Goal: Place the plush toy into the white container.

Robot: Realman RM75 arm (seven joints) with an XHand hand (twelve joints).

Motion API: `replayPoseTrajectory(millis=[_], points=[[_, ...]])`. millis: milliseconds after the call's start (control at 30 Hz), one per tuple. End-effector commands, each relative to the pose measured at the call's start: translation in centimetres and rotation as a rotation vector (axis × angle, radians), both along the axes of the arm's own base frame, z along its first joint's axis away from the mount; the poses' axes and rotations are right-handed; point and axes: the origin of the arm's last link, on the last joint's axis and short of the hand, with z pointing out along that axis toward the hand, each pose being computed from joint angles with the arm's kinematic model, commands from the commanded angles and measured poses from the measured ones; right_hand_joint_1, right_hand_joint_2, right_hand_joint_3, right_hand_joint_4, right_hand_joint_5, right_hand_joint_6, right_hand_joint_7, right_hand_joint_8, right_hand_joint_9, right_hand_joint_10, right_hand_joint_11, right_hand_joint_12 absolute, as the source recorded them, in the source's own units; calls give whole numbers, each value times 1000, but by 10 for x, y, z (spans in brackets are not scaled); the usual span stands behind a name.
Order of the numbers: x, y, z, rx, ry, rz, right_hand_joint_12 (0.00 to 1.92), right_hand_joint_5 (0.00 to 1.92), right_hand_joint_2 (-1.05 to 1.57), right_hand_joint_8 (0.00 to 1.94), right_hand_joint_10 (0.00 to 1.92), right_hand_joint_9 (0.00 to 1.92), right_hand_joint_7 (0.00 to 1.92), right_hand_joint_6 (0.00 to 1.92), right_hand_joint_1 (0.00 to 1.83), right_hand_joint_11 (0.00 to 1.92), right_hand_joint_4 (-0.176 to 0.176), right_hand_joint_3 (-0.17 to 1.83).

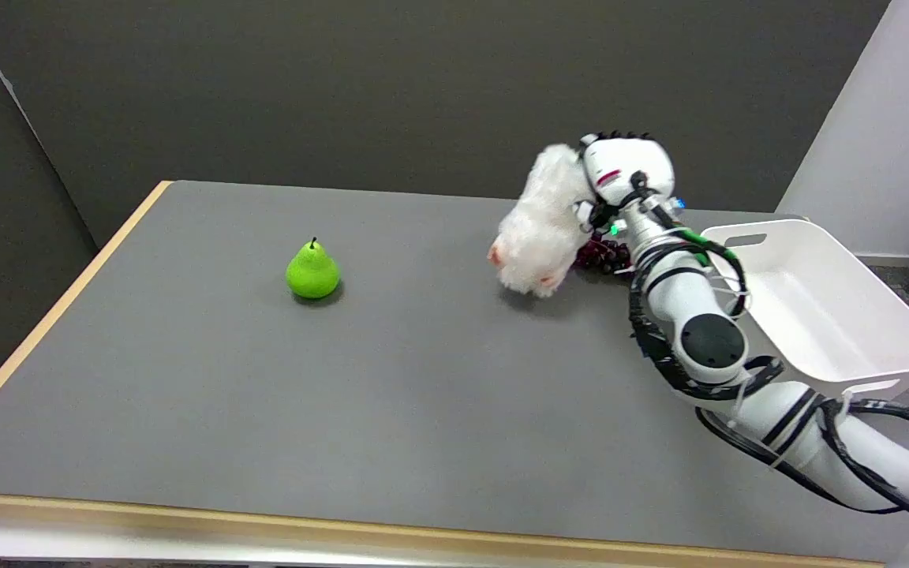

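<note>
Robot hand (pixel 620 177): clamped on the plush toy (pixel 537 229), lifted off the bench (pixel 265 394)
Toy: at 9 o'clock of the white container (pixel 825 308), beside it
Done: pickup
Left: carry over, drop in

- Our right arm (pixel 691 331) reaches in from the lower right, bent at a black-capped joint, with black cables looped along it.
- Our right hand (pixel 624 170) sits at the end of the forearm, raised above the surface, its white back toward the camera.
- Its fingers (pixel 590 211) curl in and grip the white plush toy (pixel 537 229), which hangs to the hand's left.
</note>
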Motion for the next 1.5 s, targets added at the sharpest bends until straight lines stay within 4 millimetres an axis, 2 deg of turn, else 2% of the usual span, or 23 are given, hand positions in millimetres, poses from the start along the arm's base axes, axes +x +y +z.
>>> replayPoseTrajectory(millis=[33, 167, 267, 433, 767, 1033, 1133, 1200, 1267, 1500], points=[[37, 49, 49, -188, 35, 132, 1921, 609, 1036, 1380, 1481, 883, 917, 1434, 1213, 930, -176, 421], [45, 63, 54, -237, 72, 174, 1921, 608, 1037, 1380, 1481, 884, 917, 1433, 1213, 930, -176, 420], [59, 78, 63, -316, 112, 243, 1921, 608, 1038, 1380, 1481, 884, 917, 1433, 1213, 930, -176, 419], [93, 102, 78, -439, 203, 386, 1921, 608, 1037, 1379, 1480, 884, 918, 1434, 1213, 930, -176, 420], [118, 120, 107, -581, 230, 489, 1921, 576, 1103, 1397, 1486, 878, 895, 1429, 1206, 916, -176, 310], [103, 123, 113, -592, 223, 425, 1921, 542, 1152, 1418, 1481, 873, 876, 1440, 1198, 888, -176, 241], [93, 126, 123, -615, 201, 376, 1921, 540, 1154, 1421, 1480, 871, 874, 1441, 1198, 883, -176, 238], [82, 131, 131, -636, 202, 323, 1921, 539, 1155, 1421, 1478, 871, 873, 1442, 1197, 878, -176, 238], [65, 140, 135, -651, 222, 257, 1921, 543, 1189, 1405, 1387, 902, 875, 1428, 1200, 839, -176, 158], [15, 161, 145, -695, 223, 96, 1921, 542, 1194, 1404, 1375, 891, 874, 1430, 1200, 825, -176, 150]])
